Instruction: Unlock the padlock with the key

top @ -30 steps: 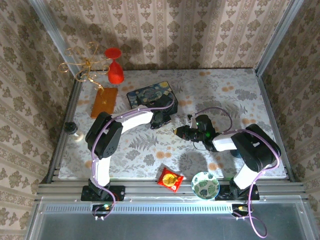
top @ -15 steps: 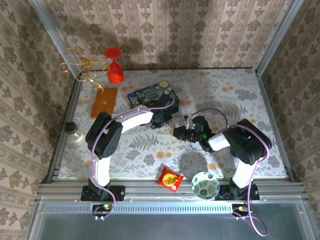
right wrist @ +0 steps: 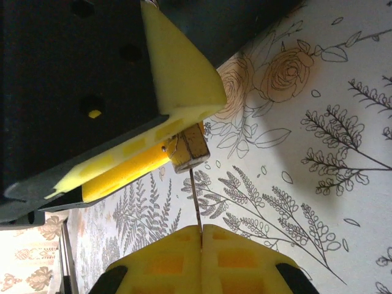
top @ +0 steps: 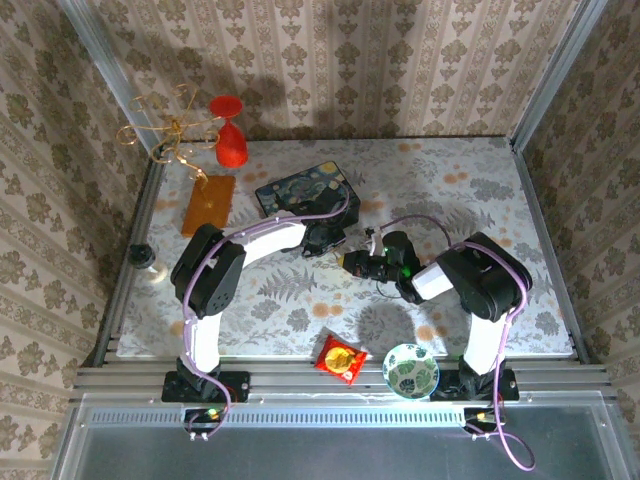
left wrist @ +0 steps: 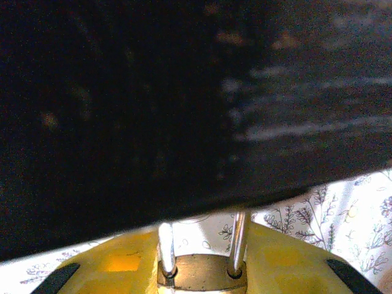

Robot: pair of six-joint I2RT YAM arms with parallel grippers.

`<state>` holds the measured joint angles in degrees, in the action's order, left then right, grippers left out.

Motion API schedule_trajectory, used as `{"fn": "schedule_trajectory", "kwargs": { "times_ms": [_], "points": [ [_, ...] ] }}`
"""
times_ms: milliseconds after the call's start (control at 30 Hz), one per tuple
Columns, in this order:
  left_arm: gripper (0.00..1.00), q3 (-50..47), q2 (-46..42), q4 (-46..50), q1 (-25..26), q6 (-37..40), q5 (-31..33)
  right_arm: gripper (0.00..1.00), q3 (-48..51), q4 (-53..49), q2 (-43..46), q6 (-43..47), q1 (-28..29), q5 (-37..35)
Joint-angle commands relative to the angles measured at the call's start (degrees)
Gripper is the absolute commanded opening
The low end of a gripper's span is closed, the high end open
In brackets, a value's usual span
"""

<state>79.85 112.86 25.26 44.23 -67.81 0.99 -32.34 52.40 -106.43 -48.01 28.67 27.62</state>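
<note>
Right pincer (right wrist: 201,233), pinching the key (right wrist: 195,199), has reached the padlock (right wrist: 188,150) gripped by left pincer (left wrist: 200,269).

One floral bench (top: 520,200), far to near: two robot arms (top: 205,285) (top: 490,285), one padlock (right wrist: 187,150), one key (right wrist: 195,202), one dark blue box (top: 300,188), one red goblet (top: 230,140), one gold wire ornament (top: 170,125), one orange board (top: 208,203), one small jar (top: 143,257), one patterned bowl (top: 410,370), one red snack packet (top: 341,358).

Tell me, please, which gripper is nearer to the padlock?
Left. The left gripper clamps the padlock itself; the right gripper sits just off it, shut on the key, whose tip reaches the padlock's base.
</note>
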Motion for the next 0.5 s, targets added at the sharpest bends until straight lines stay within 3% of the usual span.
{"fn": "schedule_trajectory", "kwargs": {
  "times_ms": [0, 467],
  "points": [
    [0.00, -0.4, -3.3, -2.4, -0.3, -0.6, -0.7, 0.00, -1.2, 2.1, -0.8, 0.0, 0.3, -1.4],
    [0.00, -0.5, -3.4, -2.7, -0.5, -0.3, -0.8, 0.00, 1.1, 6.2, -0.8, -0.9, 0.2, -3.3]
  ]
}}
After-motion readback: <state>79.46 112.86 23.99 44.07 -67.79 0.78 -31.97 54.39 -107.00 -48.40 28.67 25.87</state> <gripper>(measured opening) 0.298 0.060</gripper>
